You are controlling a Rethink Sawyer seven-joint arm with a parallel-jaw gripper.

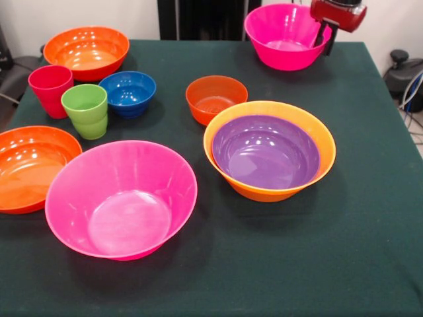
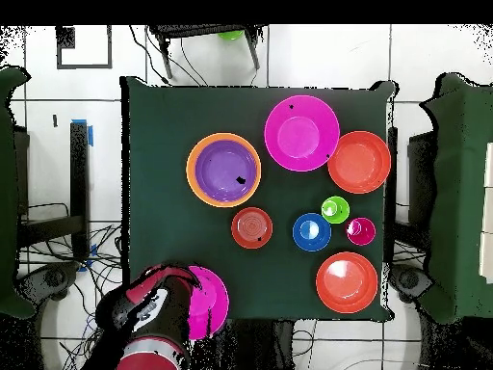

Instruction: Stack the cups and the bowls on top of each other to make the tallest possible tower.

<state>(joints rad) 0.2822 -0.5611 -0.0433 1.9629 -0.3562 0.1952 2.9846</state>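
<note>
Up at the top right of the front view: red gripper (image 1: 328,33) at the rim of a hot pink bowl (image 1: 284,34), one dark finger (image 1: 328,39) down the outside of its right wall, bowl apparently pinched at the rim and held. Same pair low left in the overhead view, gripper (image 2: 162,294) covering most of that pink bowl (image 2: 214,299) at the table's (image 2: 154,173) lower edge.

Centre right of the front view: purple bowl (image 1: 266,150) nested inside the large orange bowl (image 1: 317,135), both upright; also seen left of centre in the overhead view, purple (image 2: 223,170) within orange (image 2: 195,154). Just behind them, a small red-orange bowl (image 1: 216,98), apart from the pair.

Lower left of the front view: second hot pink bowl (image 1: 121,198), upright and empty, with a shallow red-orange bowl (image 1: 30,165) beside it at the left edge, rims close. Upper left: another red-orange bowl (image 1: 86,51), then the red cup (image 1: 50,89), lime green cup (image 1: 86,109) and small blue bowl (image 1: 128,92) clustered together, cups just beside each other, green nearly touching the blue bowl. All upright, mouths up. No tower standing yet beyond the one nested pair.
</note>
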